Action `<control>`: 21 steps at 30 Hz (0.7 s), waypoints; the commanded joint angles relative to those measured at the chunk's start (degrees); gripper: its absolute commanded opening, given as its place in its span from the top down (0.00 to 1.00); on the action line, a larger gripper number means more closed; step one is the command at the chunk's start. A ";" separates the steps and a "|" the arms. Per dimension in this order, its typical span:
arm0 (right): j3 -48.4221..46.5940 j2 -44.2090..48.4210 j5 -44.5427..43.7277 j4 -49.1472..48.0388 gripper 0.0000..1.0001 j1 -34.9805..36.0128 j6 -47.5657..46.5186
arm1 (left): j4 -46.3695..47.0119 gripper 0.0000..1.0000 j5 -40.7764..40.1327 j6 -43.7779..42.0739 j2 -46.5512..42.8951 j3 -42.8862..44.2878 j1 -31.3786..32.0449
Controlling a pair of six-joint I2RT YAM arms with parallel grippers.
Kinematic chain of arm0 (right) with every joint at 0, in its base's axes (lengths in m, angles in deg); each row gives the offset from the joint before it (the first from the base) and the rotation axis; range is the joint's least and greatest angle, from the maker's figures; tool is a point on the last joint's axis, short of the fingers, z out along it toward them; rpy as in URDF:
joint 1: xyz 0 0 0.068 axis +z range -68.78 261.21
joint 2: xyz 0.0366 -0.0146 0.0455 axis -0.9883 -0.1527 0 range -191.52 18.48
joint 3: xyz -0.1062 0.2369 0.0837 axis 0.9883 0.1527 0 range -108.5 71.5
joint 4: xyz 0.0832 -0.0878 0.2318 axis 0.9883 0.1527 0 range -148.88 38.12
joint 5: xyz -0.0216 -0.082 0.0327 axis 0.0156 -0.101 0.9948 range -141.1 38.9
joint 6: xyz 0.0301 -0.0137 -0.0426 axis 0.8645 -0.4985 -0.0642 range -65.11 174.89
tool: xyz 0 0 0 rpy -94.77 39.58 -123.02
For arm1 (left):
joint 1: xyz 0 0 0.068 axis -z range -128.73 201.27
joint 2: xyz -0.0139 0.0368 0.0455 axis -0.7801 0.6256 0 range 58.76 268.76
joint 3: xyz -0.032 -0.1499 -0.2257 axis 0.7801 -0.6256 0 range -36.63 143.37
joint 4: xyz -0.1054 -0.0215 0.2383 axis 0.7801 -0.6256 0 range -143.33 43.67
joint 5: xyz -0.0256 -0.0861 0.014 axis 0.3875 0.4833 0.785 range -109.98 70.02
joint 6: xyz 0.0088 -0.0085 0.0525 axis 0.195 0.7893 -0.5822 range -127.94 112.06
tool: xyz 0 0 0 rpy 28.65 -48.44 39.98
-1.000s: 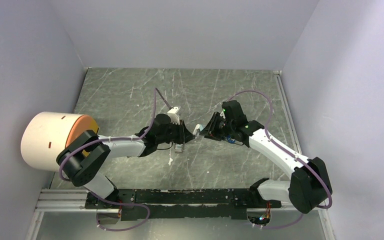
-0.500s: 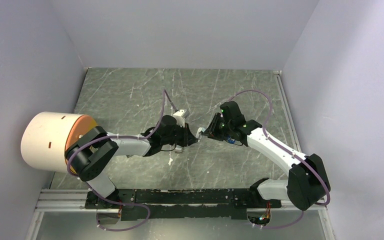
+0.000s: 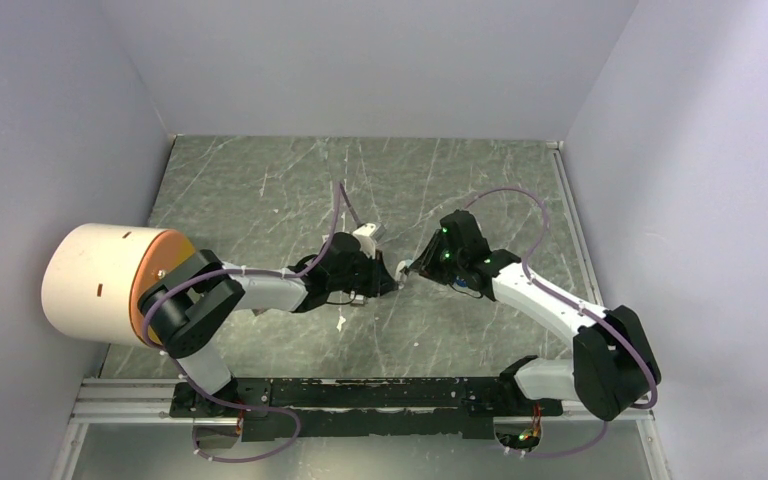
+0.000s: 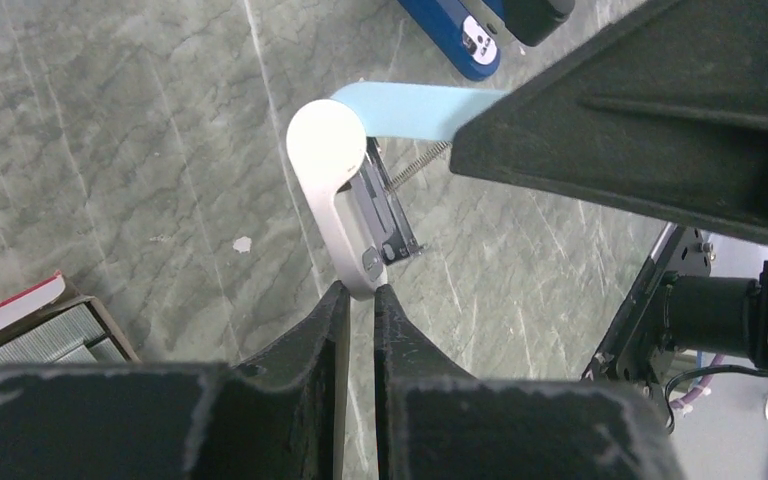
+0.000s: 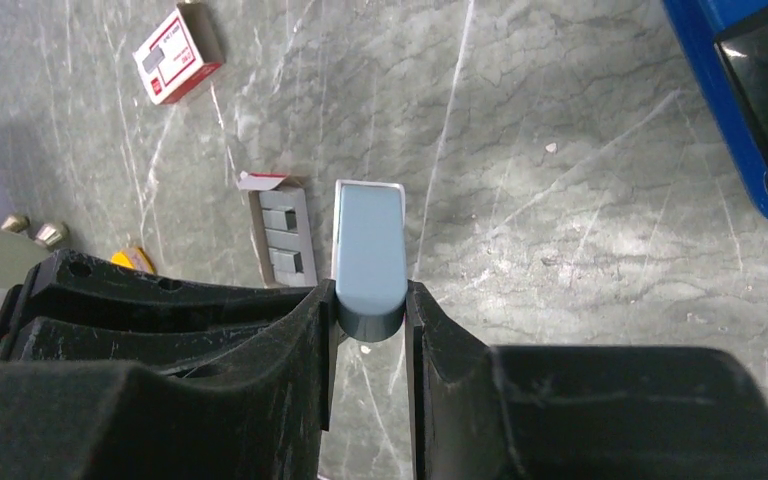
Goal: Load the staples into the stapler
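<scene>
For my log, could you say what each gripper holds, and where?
Pale blue-grey stapler: left gripper pinches its white arm's tip, right gripper its blue end.

The surface (image 3: 260,180) is grey-green, marbled with pale veins. The stapler (image 5: 722,90) is pale blue and white with metal parts, and the staples (image 5: 282,238) are metallic grey. The pale blue-grey stapler (image 5: 370,245) has a white rounded end. The little box (image 5: 178,55) is red and white. The left claw (image 4: 357,300) and right claw (image 5: 370,320) are black.

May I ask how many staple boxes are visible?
2: a closed red-and-white box at the right wrist view's upper left; an open box holding staples mid-frame. Others may be hidden.
</scene>
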 commanded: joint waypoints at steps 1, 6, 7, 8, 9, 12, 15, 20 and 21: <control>1.38 0.39 -9.04 -3.30 0.75 -1.46 -0.45 | -1.21 0.95 4.93 -4.16 -0.34 0.84 0.81; 0.85 -0.88 -7.73 -2.91 0.75 -1.98 -0.32 | 0.86 0.95 5.94 -5.10 -0.68 -0.78 0.81; 0.84 -1.06 -7.47 -2.87 0.75 -2.13 -0.36 | 0.87 0.95 5.71 -5.12 -0.69 -0.84 0.77; 0.91 -1.25 -7.12 -3.00 0.74 -2.17 -0.52 | 0.77 0.95 5.40 -5.04 -0.66 -0.78 0.76; 1.00 -1.39 -6.85 -3.23 0.74 -2.20 -0.67 | 0.63 0.95 5.21 -4.89 -0.55 -0.58 0.73; 1.12 -2.03 -5.99 -3.43 0.75 -2.18 -1.37 | 0.75 0.92 5.42 -3.15 -0.25 0.21 0.78; 1.46 -1.89 -4.72 -3.18 0.75 -2.19 -1.48 | 1.67 0.71 5.32 1.75 -0.49 0.72 0.80; 2.43 -0.17 -2.09 -3.40 0.75 -2.27 0.09 | 8.61 0.42 2.89 9.85 -0.46 -0.87 0.75; 2.61 0.15 -0.85 -3.47 0.75 -2.27 0.60 | 8.74 0.40 2.01 10.90 -0.10 -0.74 0.77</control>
